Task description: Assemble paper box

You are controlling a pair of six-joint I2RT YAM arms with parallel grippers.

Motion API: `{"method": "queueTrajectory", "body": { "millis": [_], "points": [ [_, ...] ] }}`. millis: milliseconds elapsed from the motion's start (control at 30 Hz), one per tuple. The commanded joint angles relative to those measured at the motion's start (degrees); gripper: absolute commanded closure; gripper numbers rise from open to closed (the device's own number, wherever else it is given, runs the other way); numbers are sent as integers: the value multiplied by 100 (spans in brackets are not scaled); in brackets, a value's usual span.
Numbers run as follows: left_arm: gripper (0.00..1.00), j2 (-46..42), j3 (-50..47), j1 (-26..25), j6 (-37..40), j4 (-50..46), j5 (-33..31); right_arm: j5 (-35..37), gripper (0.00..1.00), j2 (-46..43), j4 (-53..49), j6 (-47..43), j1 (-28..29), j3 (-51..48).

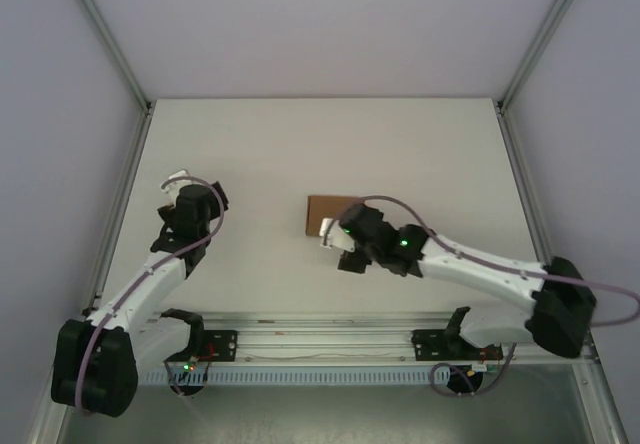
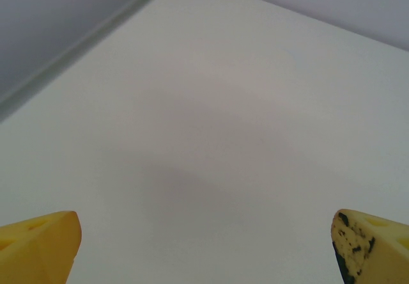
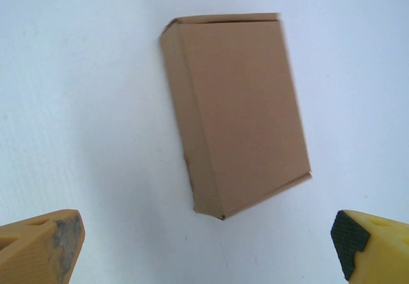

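The paper box (image 3: 236,105) is brown kraft cardboard, folded into a closed rectangular shape, and lies flat on the white table. From above the paper box (image 1: 325,211) shows near the table's middle, partly hidden by my right wrist. My right gripper (image 1: 335,242) hovers just in front of it, open; in the right wrist view my right gripper (image 3: 208,249) has its yellow fingertips (image 3: 38,245) spread wide, nothing between them, clear of the box. My left gripper (image 1: 178,179) is open over bare table at the left; in its own wrist view my left gripper (image 2: 204,249) holds nothing.
The white table (image 1: 400,154) is walled on the left, right and back by grey panels with metal posts (image 1: 105,34). An aluminium rail (image 1: 320,344) carrying both arm bases runs along the near edge.
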Motion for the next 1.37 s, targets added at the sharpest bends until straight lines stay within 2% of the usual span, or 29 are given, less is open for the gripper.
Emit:
{"method": "queueTrajectory", "body": {
  "millis": [0, 133, 233, 300, 400, 467, 500, 533, 600, 667, 733, 767, 800, 867, 933, 1000, 1333],
  "points": [
    [0, 221, -365, 338, 644, 1359, -141, -365, 0, -710, 993, 988, -807, -469],
    [0, 612, -1014, 574, 1209, 3353, 155, -144, 0, -1310, 2565, 2737, -2344, -1248],
    [0, 1012, -1143, 675, 1522, 3822, 404, -338, 0, -1264, 3515, 3612, -3441, -1903],
    [0, 1370, -1239, 748, 1494, 4359, 623, -254, 0, -1009, 4178, 3842, -3985, -2298],
    [0, 1663, -1168, 782, 1535, 4659, 749, -58, 0, -449, 5524, 3686, -4463, -2860],
    [0, 2126, -1242, 852, 1414, 5278, 816, -367, 0, -122, 6016, 3849, -4741, -2974],
    [0, 2448, -1277, 857, 1540, 5774, 913, -468, 0, 69, 6366, 3876, -4820, -3028],
    [0, 2601, -1241, 855, 1635, 5723, 1276, -463, 0, 244, 6648, 3829, -4837, -3027],
    [0, 2990, -1049, 839, 1808, 5890, 1507, -496, 0, 650, 7227, 3564, -4875, -3028],
    [0, 2760, -844, 851, 1763, 5080, 1691, -566, 0, 1328, 7396, 3917, -5169, -2774],
    [0, 2928, -972, 841, 1827, 5629, 1680, -621, 0, 2016, 7600, 4341, -5518, -2429],
    [0, 2892, -934, 846, 1823, 5480, 1675, -603, 0, 1724, 6894, 4321, -5540, -2344],
    [0, 2802, -856, 838, 1793, 5173, 1675, -535, 0, 1641, 6688, 4331, -5541, -2311],
    [0, 2881, -904, 812, 1862, 5439, 1647, -452, 0, 1869, 7407, 4366, -5538, -2496],
    [0, 2834, -839, 776, 1872, 5179, 1607, -361, 0, 1702, 6790, 4395, -5535, -2326],
    [0, 2879, -860, 754, 1914, 5322, 1600, -418, 0, 1807, 7127, 4355, -5532, -2408],
    [0, 2848, -833, 749, 1904, 5214, 1588, -414, 0, 1760, 6961, 4354, -5526, -2365]
  ]
}}
